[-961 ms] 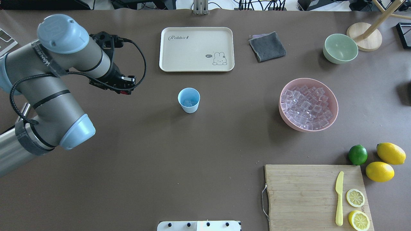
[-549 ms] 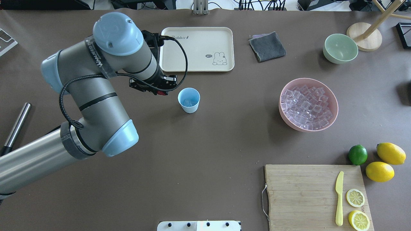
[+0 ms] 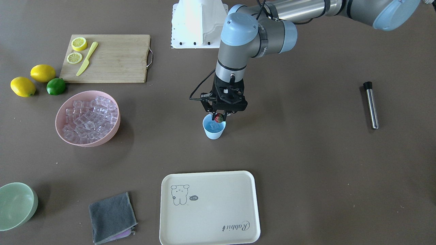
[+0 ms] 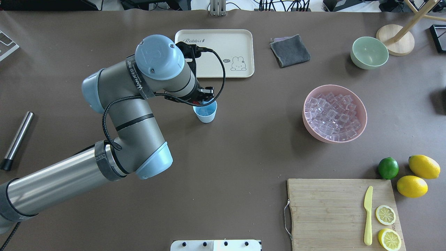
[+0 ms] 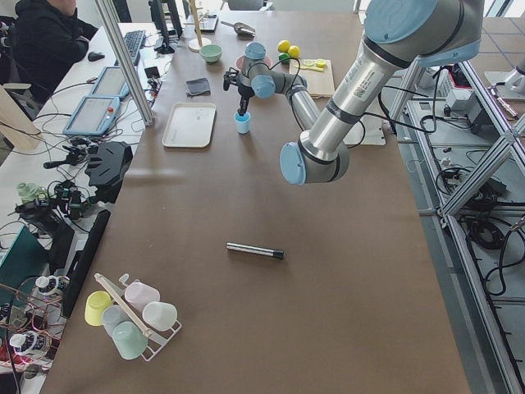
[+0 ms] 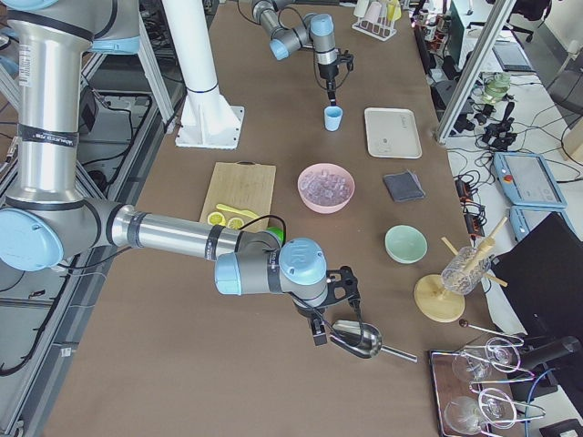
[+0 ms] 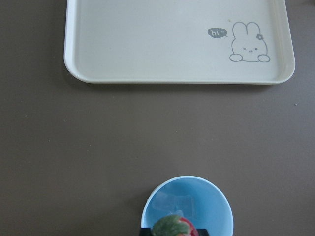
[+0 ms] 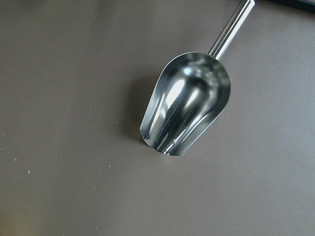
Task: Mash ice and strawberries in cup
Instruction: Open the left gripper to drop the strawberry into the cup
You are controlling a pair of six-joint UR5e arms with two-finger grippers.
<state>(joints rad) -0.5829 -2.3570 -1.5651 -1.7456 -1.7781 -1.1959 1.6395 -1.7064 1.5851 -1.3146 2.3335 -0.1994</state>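
My left end effector (image 3: 220, 115) is clamped on the strawberry (image 7: 172, 227), whose green cap is turned up toward my wrist camera. I hold it just above the rim of the cup (image 7: 219, 206), on the side nearest me. The cup stands upright on the brown counter (image 7: 147, 132). It is light blue, with a few clear pieces of ice (image 7: 173, 201) lying at its bottom, and the berry hangs over the opening, above them. Beyond the cup and apart from it lies the cream tray (image 7: 147, 49), with a rabbit drawn in one corner. Off toward my right, well apart from the cup, the pink bowl (image 4: 363, 120) is heaped with more ice cubes. Farther out sit a folded grey cloth (image 4: 290, 50) and a pale green bowl (image 4: 369, 52). Away on my left, a metal rod with a black tip (image 4: 17, 139) lies flat on the counter. My right end effector (image 6: 335, 289) hovers far off near the counter's end, close to a steel scoop (image 8: 187, 103) resting on the surface, and its fingers are wide apart.
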